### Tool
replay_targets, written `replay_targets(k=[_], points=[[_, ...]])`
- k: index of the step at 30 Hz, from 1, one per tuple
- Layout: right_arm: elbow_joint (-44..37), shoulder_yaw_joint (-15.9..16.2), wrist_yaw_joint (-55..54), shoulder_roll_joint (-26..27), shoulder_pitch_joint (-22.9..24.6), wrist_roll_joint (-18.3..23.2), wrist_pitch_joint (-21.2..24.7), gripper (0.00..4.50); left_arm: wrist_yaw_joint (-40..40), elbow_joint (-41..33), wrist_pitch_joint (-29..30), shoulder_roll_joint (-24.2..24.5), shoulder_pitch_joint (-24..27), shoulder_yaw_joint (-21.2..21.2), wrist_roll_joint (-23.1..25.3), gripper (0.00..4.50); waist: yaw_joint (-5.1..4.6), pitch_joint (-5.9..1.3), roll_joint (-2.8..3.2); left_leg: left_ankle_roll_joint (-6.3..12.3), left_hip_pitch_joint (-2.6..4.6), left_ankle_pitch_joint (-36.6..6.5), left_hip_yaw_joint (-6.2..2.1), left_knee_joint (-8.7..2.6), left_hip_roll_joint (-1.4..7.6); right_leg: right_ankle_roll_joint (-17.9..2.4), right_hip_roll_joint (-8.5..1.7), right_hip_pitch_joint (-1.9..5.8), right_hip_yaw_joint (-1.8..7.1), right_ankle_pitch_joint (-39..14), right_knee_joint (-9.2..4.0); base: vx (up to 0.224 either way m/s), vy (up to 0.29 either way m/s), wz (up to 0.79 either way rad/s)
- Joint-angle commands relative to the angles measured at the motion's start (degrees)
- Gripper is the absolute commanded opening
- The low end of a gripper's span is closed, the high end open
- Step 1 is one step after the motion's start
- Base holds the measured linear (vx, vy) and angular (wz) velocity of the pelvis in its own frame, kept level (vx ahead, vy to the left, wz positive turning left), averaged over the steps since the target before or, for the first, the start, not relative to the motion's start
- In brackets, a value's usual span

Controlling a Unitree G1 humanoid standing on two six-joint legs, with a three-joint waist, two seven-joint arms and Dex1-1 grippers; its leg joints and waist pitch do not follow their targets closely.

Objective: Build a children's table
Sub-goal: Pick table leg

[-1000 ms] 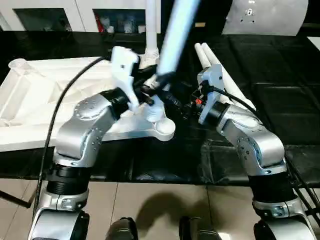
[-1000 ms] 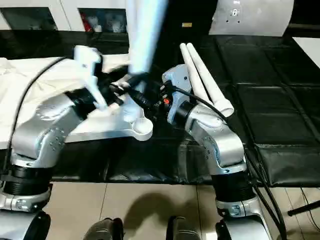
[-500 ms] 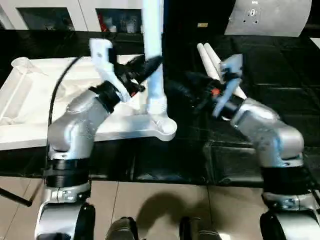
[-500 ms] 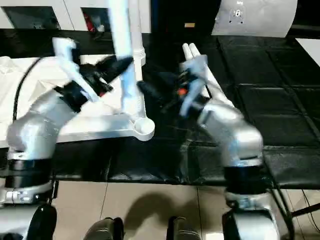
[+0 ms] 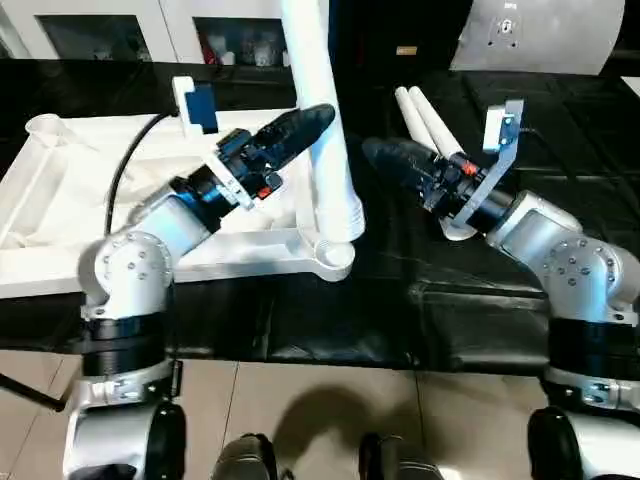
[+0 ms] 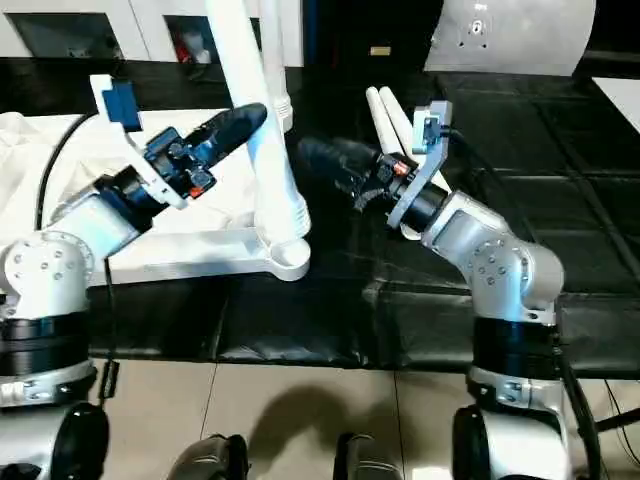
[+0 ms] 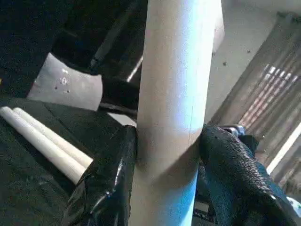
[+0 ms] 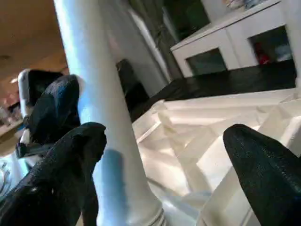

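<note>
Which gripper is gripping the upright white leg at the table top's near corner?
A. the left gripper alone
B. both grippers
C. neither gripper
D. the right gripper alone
A. The left gripper has its fingers closed around the leg, as the left wrist view shows, while the right gripper stands open beside it, apart from it.

A tabletop (image 5: 560, 130) covered with black sheeting is being shown across the middle of the head views. Behind the tabletop, white cabinets (image 5: 170, 20) with dark open compartments are being seen, small items lying inside them too blurred to be told. Also behind the tabletop, toward its right end, a large pale grey panel (image 5: 540, 35) is standing. In front of the tabletop, a floor (image 5: 320, 410) of beige tiles is being lit, shadows falling across it.
</note>
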Motion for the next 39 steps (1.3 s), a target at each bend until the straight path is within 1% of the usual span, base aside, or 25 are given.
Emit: replay_targets(k=[1, 3, 5, 6, 7, 8, 10, 12, 13, 14, 15, 16, 18, 22, 24, 25, 27, 29, 31, 32, 33, 35, 36, 37, 39], points=[[-1.3, 2.9, 3.9, -2.3, 0.4, -0.8, -0.9, 4.49, -2.7, -0.8, 0.3, 1.7, -1.0, -2.1, -0.4, 1.88, 0.19, -6.55, -0.32, 2.06, 1.32, -9.9, -0.07, -3.28, 0.66, -7.9, -3.12, 4.05, 2.05, -20.4, -4.88, 0.000, 0.000, 0.00], [-1.4, 3.8, 4.9, -3.0, 0.4, -1.1, -1.4, 4.49, -3.3, -1.0, 0.3, 2.0, -0.9, -2.7, -0.2, 1.88, 0.28, -6.52, -0.31, 2.09, 1.31, -9.9, -0.06, -3.32, 0.71, -7.8, -3.12, 4.01, 2.14, -20.2, -4.77, 0.000, 0.000, 0.00], [-1.8, 6.7, 9.0, -5.2, 0.7, -2.7, -3.4, 4.50, -5.5, -1.6, -0.4, 2.7, -0.6, -4.5, 0.6, 1.88, 0.30, -6.49, -0.38, 2.12, 1.24, -9.8, -0.01, -3.26, 0.71, -7.9, -3.19, 4.07, 2.16, -20.3, -4.84, 0.000, 0.000, 0.00], [-1.8, 6.8, 9.0, -5.3, 0.7, -2.7, -3.4, 4.50, -5.5, -1.6, -0.4, 2.7, -0.6, -4.5, 0.6, 1.88, 0.36, -6.52, -0.39, 2.15, 1.27, -10.0, -0.06, -3.27, 0.75, -7.9, -3.23, 4.09, 2.12, -20.4, -4.78, 0.000, 0.000, 0.00], [-2.3, 9.8, 13.7, -7.5, 1.0, -4.1, -5.2, 4.50, -8.3, -2.3, -1.4, 3.4, -0.3, -6.8, 1.8, 1.88, 0.40, -6.49, -0.44, 2.32, 1.22, -10.1, -0.04, -3.27, 0.76, -7.8, -3.26, 4.08, 2.15, -20.6, -4.89, 0.000, 0.000, 0.00], [-2.3, 10.3, 14.6, -8.0, 1.0, -4.4, -5.4, 4.50, -8.9, -2.4, -1.6, 3.6, -0.2, -7.3, 2.0, 1.88, 0.47, -6.44, -0.53, 2.45, 1.26, -10.5, -0.10, -3.30, 0.87, -7.4, -3.28, 4.12, 2.18, -21.2, -4.89, 0.000, 0.000, 0.00], [-2.2, 11.6, 17.3, -9.0, 1.0, -4.8, -6.3, 4.50, -11.1, -2.9, -2.5, 4.2, 0.2, -9.1, 3.1, 1.88, 0.39, -6.41, -0.56, 2.67, 1.20, -10.4, -0.10, -3.28, 0.81, -7.4, -3.32, 4.11, 2.19, -21.9, -4.93, 0.000, 0.000, 0.00], [-1.6, 13.5, 20.7, -10.5, 1.0, -5.4, -7.3, 4.50, -12.6, -3.2, -4.3, 4.5, 0.5, -11.3, 4.7, 1.88, 0.35, -6.36, -0.88, 2.80, 1.14, -10.5, -0.10, -3.27, 0.85, -7.4, -3.34, 4.16, 2.17, -22.5, -5.06, 0.000, 0.000, 0.00], [-1.2, 14.3, 21.9, -11.0, 1.0, -5.8, -7.8, 4.50, -13.1, -3.3, -4.9, 4.6, 0.6, -12.0, 5.2, 1.88, 0.36, -6.32, -0.76, 2.82, 1.12, -10.4, -0.13, -3.26, 0.94, -7.3, -3.40, 4.17, 2.24, -22.6, -4.98, 0.000, 0.000, 0.00], [-0.5, 15.3, 23.2, -11.6, 0.9, -6.7, -8.9, 4.50, -13.6, -3.6, -6.1, 4.7, 0.7, -13.1, 6.2, 1.88, 0.26, -6.34, -1.01, 2.95, 1.10, -10.3, -0.03, -3.20, 0.88, -7.4, -3.35, 4.13, 2.24, -22.8, -5.04, 0.000, 0.000, 0.00], [-0.5, 15.3, 23.2, -11.6, 0.9, -6.7, -8.9, 4.50, -13.6, -3.6, -6.1, 4.7, 0.7, -13.1, 6.2, 1.88, 0.29, -6.34, -0.98, 2.94, 1.09, -10.4, -0.11, -3.22, 0.95, -7.4, -3.37, 4.12, 2.21, -23.0, -4.98, 0.000, 0.000, 0.00], [0.6, 16.4, 24.4, -12.0, 0.7, -7.6, -10.4, 4.50, -14.1, -3.9, -7.5, 4.8, 0.8, -14.1, 7.3, 1.88, 0.24, -6.34, -0.88, 3.02, 1.10, -10.3, -0.03, -3.12, 0.88, -7.4, -3.41, 4.08, 2.24, -23.2, -5.04, 0.000, 0.000, 0.00], [2.1, 17.6, 26.0, -12.3, 0.3, -8.6, -11.9, 4.50, -14.3, -4.2, -8.4, 4.7, 0.8, -14.9, 8.1, 1.88, 0.18, -6.37, -1.03, 3.07, 1.01, -10.2, -0.05, -3.13, 0.90, -7.2, -3.39, 4.10, 2.21, -23.4, -5.09, 0.000, 0.000, 0.00], [4.4, 20.0, 30.2, -12.9, -0.3, -10.0, -14.4, 4.50, -15.8, -5.3, -9.1, 4.6, 1.4, -15.7, 7.9, 1.88, 0.05, -6.57, -1.24, 3.46, 0.95, -9.9, -0.02, -2.97, 0.93, -8.2, -3.43, 4.20, 2.16, -22.4, -4.90, 0.000, 0.000, 0.00], [4.5, 20.4, 31.0, -13.0, -0.3, -10.2, -14.7, 4.50, -16.0, -5.5, -9.2, 4.8, 1.6, -15.9, 8.0, 1.88, 0.07, -6.49, -1.11, 3.73, 1.00, -9.9, -0.03, -3.01, 1.00, -8.4, -3.34, 4.14, 2.16, -22.4, -4.86, 0.000, 0.000, 0.00], [4.7, 20.7, 31.7, -13.1, -0.3, -10.3, -15.0, 4.50, -16.2, -5.7, -9.2, 5.0, 1.8, -16.2, 8.2, 1.88, 0.08, -6.53, -1.20, 3.83, 1.01, -9.8, -0.02, -3.00, 1.02, -8.5, -3.30, 4.13, 2.18, -22.1, -4.77, 0.000, 0.000, 0.00], [5.1, 20.9, 32.3, -13.1, -0.3, -10.4, -15.5, 4.50, -16.6, -6.0, -9.4, 5.2, 2.1, -16.5, 8.3, 1.88, 0.11, -6.57, -1.13, 3.96, 1.07, -9.9, -0.03, -2.98, 1.04, -8.6, -3.33, 4.10, 2.16, -22.0, -4.77, 0.000, 0.000, 0.00], [6.1, 21.2, 33.2, -12.8, -0.6, -10.5, -16.5, 4.50, -17.1, -6.6, -9.2, 5.4, 2.6, -16.8, 8.0, 1.88, 0.08, -6.60, -1.06, 3.84, 1.07, -10.1, -0.05, -2.98, 1.09, -8.8, -3.35, 4.07, 2.15, -22.1, -4.78, 0.000, 0.000, 0.00], [6.8, 21.1, 33.5, -12.4, -0.8, -10.6, -17.4, 4.50, -17.2, -7.4, -8.7, 5.3, 2.9, -17.0, 7.5, 1.88, 0.02, -6.51, -1.15, 3.75, 1.14, -10.6, -0.03, -3.00, 1.07, -8.9, -3.31, 4.00, 2.12, -22.7, -4.84, 0.000, 0.000, 0.00], [7.0, 21.1, 33.9, -12.1, -0.8, -10.5, -17.7, 4.50, -17.3, -7.9, -8.5, 5.3, 3.3, -17.2, 7.3, 1.88, 0.07, -6.56, -1.06, 3.63, 1.11, -10.6, -0.08, -2.99, 1.12, -8.9, -3.38, 4.06, 2.13, -22.9, -4.79, 0.000, 0.000, 0.00], [7.0, 21.1, 33.9, -12.1, -0.8, -10.5, -17.7, 4.21, -17.3, -7.9, -8.5, 5.3, 3.3, -17.2, 7.3, 1.88, 0.06, -6.56, -1.09, 3.68, 1.11, -10.6, -0.06, -3.00, 1.14, -8.9, -3.37, 4.03, 2.15, -22.8, -4.82, 0.000, 0.000, 0.00], [7.5, 21.2, 34.6, -11.7, -1.1, -10.5, -18.1, 4.14, -17.1, -8.1, -8.6, 5.1, 3.4, -17.3, 7.5, 1.88, 0.03, -6.53, -1.08, 3.75, 1.12, -10.8, -0.06, -2.99, 1.11, -9.0, -3.29, 4.02, 2.13, -22.6, -4.82, 0.000, 0.000, 0.00], [7.5, 21.2, 34.9, -11.6, -1.1, -10.6, -18.2, 3.99, -17.1, -8.0, -8.7, 5.1, 3.4, -17.4, 7.5, 1.88, 0.01, -6.51, -1.12, 3.76, 1.09, -10.7, -0.06, -3.00, 1.10, -9.0, -3.29, 4.03, 2.14, -22.6, -4.79, 0.000, 0.000, 0.00], [7.5, 21.2, 35.0, -11.5, -1.1, -10.6, -18.2, 3.99, -17.0, -8.0, -8.8, 5.1, 3.4, -17.4, 7.5, 1.88, 0.07, -6.57, -1.07, 3.73, 1.12, -10.6, -0.06, -2.98, 1.07, -8.9, -3.26, 4.03, 2.14, -22.6, -4.77, 0.000, 0.000, 0.00], [7.7, 21.4, 35.3, -11.5, -1.2, -10.6, -18.3, 3.75, -16.8, -8.0, -8.9, 4.9, 3.4, -17.3, 7.3, 1.88, 0.06, -6.56, -1.05, 3.78, 1.11, -10.5, -0.08, -3.03, 1.12, -9.1, -3.26, 4.03, 2.17, -22.2, -4.74, 0.000, 0.000, 0.00]])
